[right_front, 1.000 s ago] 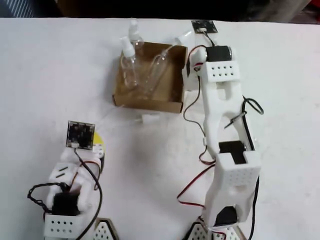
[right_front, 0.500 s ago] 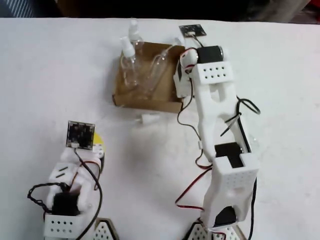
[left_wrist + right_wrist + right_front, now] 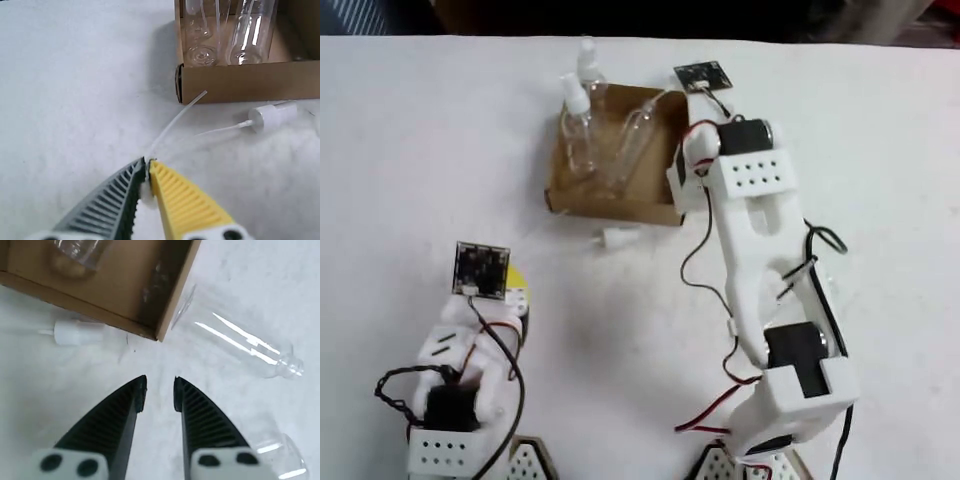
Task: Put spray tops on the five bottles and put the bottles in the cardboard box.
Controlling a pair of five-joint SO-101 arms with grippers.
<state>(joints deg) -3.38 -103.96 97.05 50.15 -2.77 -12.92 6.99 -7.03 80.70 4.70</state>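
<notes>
The cardboard box [image 3: 665,130] sits at the table's far middle and holds clear bottles [image 3: 578,125], one [image 3: 632,140] lying down. My left gripper [image 3: 147,162], low at the near left [image 3: 515,290], is shut on a spray top whose thin tube [image 3: 175,120] points toward the box [image 3: 250,82]. Another spray top [image 3: 272,116] lies on the table by the box's near side [image 3: 618,237]. My right gripper [image 3: 159,382] hangs by the box's right side [image 3: 678,185], open by a narrow gap with nothing between its fingers. Beside that box corner [image 3: 165,325] an uncapped clear bottle [image 3: 235,345] lies on the table.
One more bottle [image 3: 587,60] with a spray top stands against the box's far edge. Part of another clear bottle [image 3: 280,455] lies close to my right gripper. A white cloth [image 3: 420,150] covers the table, with open room to the left of the box.
My right arm has pulled back from the box's far right corner along its right side toward the near corner. The left arm has stayed still.
</notes>
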